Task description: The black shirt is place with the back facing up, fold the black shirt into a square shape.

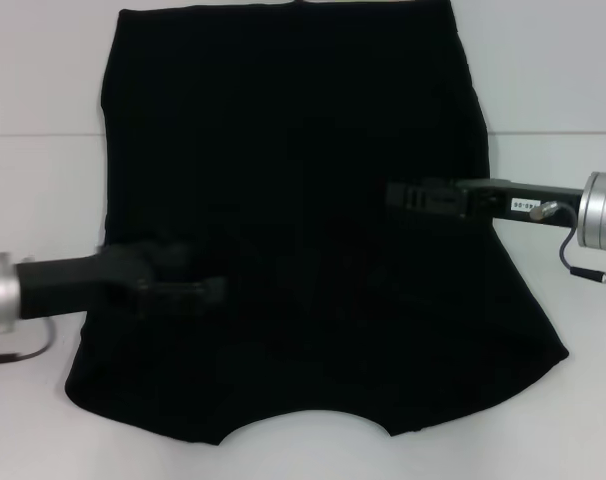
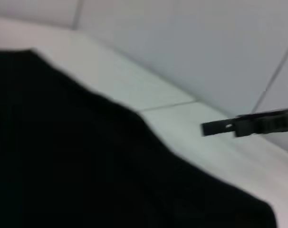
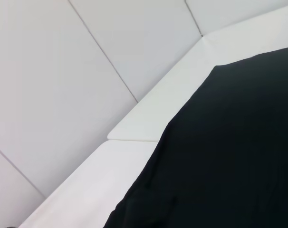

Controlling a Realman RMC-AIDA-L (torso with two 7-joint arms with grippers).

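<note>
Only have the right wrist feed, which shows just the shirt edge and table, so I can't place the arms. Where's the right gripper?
Observer: In the head view, the right gripper reaches in over the right side of the shirt, about mid-length.
Operator: Left arm?
Observer: The left gripper is over the shirt's left side, nearer the robot than the right one.
Operator: Which end faces us?
Observer: The neckline is at the near edge and the hem is at the far edge. No print shows.
</note>
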